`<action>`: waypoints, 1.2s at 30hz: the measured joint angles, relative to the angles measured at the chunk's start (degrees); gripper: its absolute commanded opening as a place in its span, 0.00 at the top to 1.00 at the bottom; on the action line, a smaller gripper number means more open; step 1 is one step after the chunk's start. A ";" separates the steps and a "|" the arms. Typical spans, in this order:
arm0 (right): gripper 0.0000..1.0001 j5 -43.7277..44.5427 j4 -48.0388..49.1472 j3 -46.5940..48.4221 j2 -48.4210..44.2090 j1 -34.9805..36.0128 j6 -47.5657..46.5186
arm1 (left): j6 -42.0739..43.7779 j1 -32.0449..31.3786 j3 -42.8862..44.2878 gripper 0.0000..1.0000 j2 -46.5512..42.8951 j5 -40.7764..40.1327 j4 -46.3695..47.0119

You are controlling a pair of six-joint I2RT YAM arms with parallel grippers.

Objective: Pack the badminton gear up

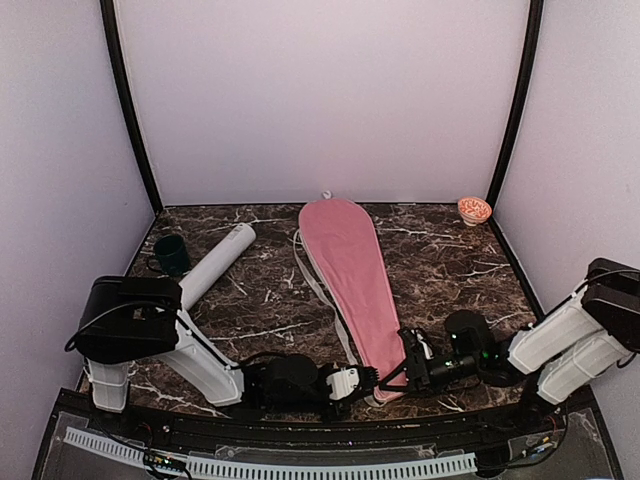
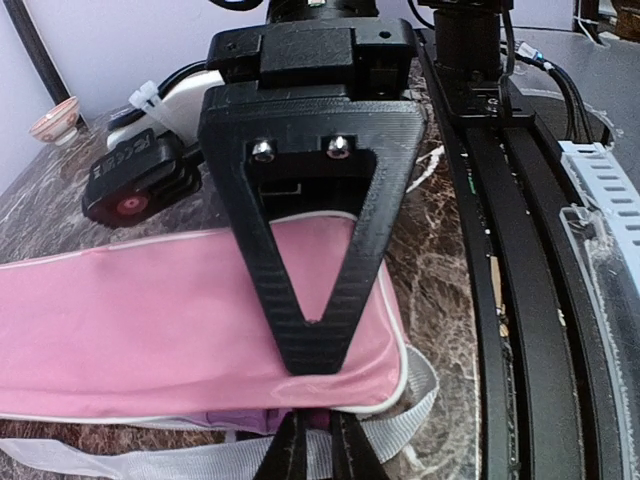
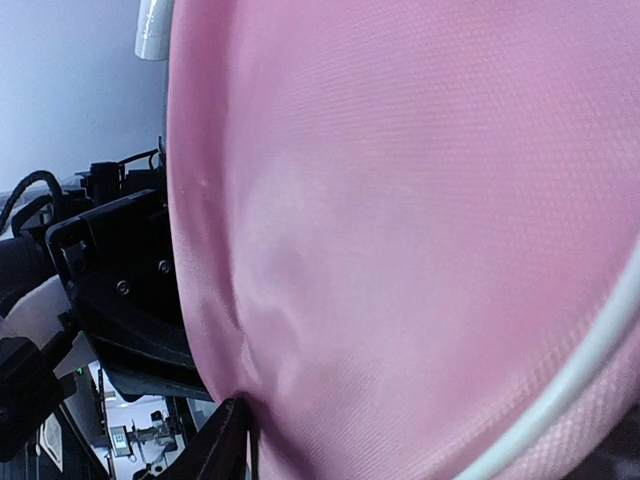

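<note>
The large pink racket-shaped cover (image 1: 350, 260) lies lengthwise on the marble table, its narrow end at the near edge. Both grippers meet at that end. My left gripper (image 1: 367, 379) is shut on the cover's lower edge (image 2: 322, 425), next to its grey strap (image 2: 440, 395). My right gripper (image 1: 393, 377) faces it, its fingers partly open at the cover's top layer. Pink fabric (image 3: 420, 200) fills the right wrist view, puckered at the fingertip (image 3: 232, 425). The long pale grey tube (image 1: 216, 262) lies at the left. Rackets and shuttlecocks are out of view.
A dark green cup (image 1: 170, 254) stands by the tube at the far left. An orange-patterned bowl (image 1: 474, 209) sits in the back right corner and also shows in the left wrist view (image 2: 55, 120). A black rail (image 1: 300, 425) runs along the near table edge.
</note>
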 measured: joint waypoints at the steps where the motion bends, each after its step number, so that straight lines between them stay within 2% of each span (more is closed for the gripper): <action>1: 0.55 -0.39 0.94 0.13 0.70 0.68 0.24 | 0.28 0.00 -0.31 0.90 -0.90 0.13 -0.28; 7: 0.52 -1.51 2.91 1.20 3.15 2.99 1.16 | 1.46 -0.24 -1.92 0.88 -1.86 1.05 0.13; 14: 0.49 -1.62 3.89 2.05 4.35 4.11 2.27 | 0.15 0.72 -3.10 0.79 1.84 4.02 7.32; 23: 0.46 -1.88 6.64 2.45 6.40 4.66 3.30 | -0.02 1.03 -4.98 0.53 2.60 7.08 10.05; 26: 0.45 -1.27 2.60 2.45 3.50 4.44 1.81 | -0.15 1.05 -8.98 0.45 0.35 7.30 10.23; 30: 0.43 0.24 -5.64 2.67 -2.69 3.54 -1.07 | -0.52 1.05 -13.27 0.42 -2.38 7.56 10.29; 36: 0.30 1.33 -15.63 3.72 -7.28 -0.33 -5.01 | -1.64 1.05 -14.56 0.40 -3.61 8.28 10.71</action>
